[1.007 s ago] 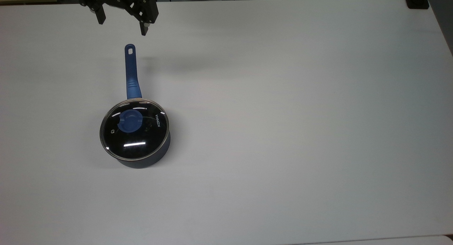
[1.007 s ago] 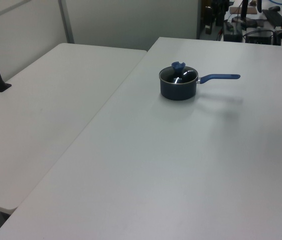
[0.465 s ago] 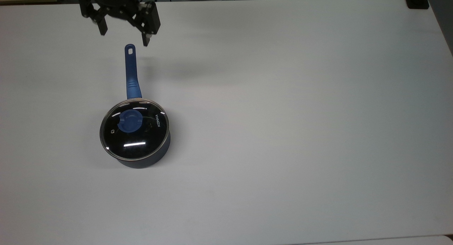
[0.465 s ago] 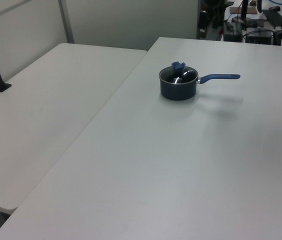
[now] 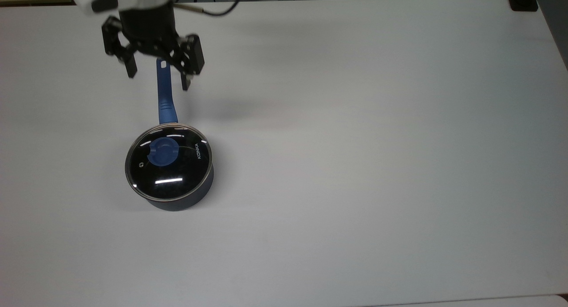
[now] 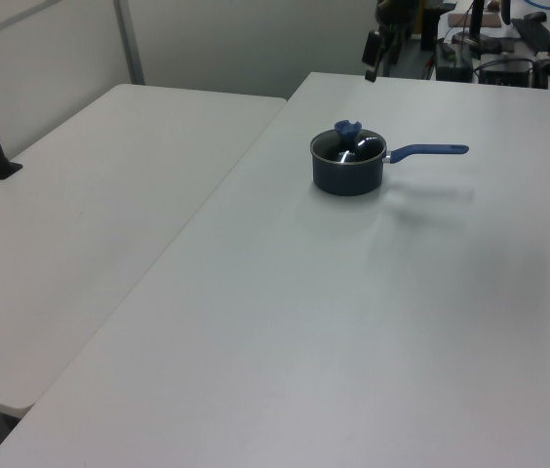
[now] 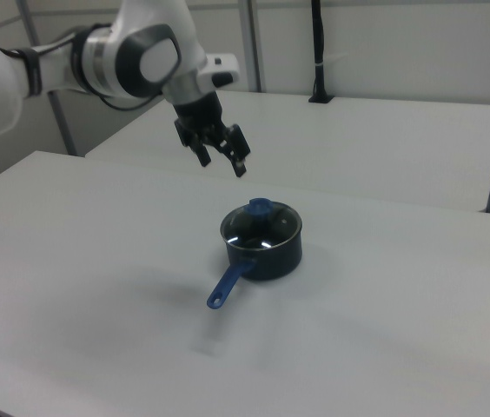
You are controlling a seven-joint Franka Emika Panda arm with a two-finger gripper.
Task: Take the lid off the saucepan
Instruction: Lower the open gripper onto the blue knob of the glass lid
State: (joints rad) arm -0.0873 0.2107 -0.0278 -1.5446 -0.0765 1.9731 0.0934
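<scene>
1. I see the lid point(image 5: 169, 163) as clear, glossy glass with a thin shiny metal rim, throwing back bright streaks of light.
2. Its knob point(image 5: 163, 151) looks like smooth blue plastic.
3. The saucepan point(image 5: 191, 196) wall reads as matt dark blue-grey, the handle point(image 5: 165, 98) smooth blue.
4. My gripper point(image 5: 157, 78) is matt black, the arm point(image 7: 132, 56) glossy white.
5. The table point(image 5: 377, 143) is smooth, matt white.
</scene>
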